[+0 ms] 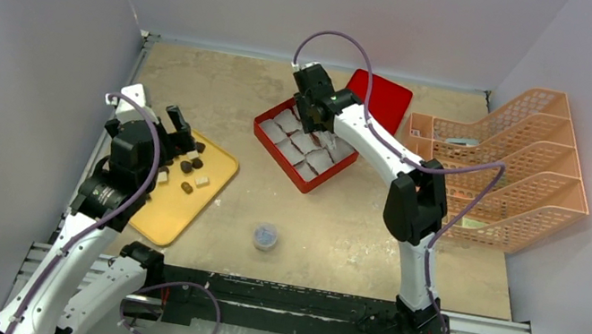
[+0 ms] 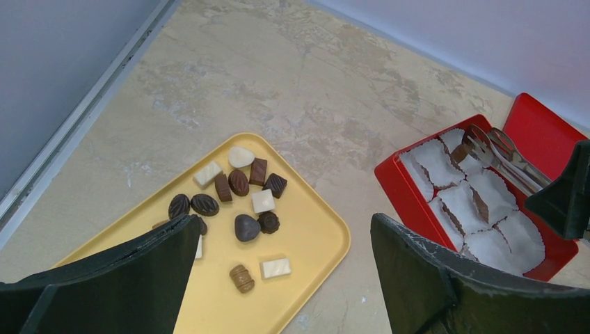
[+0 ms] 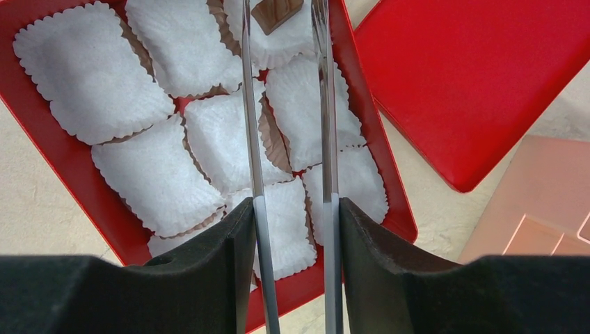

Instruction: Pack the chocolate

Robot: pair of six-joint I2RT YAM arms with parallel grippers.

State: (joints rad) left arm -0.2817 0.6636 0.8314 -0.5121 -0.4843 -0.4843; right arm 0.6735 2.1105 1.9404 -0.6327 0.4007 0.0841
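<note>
1. Right gripper (image 3: pixel 296 216) is closed on a pair of metal tongs (image 3: pixel 252 139), one finger pressing each arm from outside; the two arms run forward with a gap between them.
2. It hangs over a red box (image 3: pixel 66 167) lined with white paper liners (image 3: pixel 90 90).
3. At the tong tips, over a far liner, sits a brown piece (image 3: pixel 275 14); I cannot tell whether the tips pinch it or it rests in the liner.
4. Left gripper (image 2: pixel 282 226) is wide open and holds nothing, hovering above the far part of a yellow tray (image 2: pixel 313 243).
5. The chocolate (image 2: pixel 238 182) lies loose on that tray: mostly dark brown lumps with a few cream-white ones, clustered toward its far end.
6. A red lid (image 3: pixel 473 76) lies flat just beyond the box.
7. A small round cap (image 1: pixel 265 235) stands alone on the table (image 1: pixel 336 228), between tray and box and nearer the arm bases.
8. An orange rack (image 1: pixel 510 167) stands at the right side.
</note>
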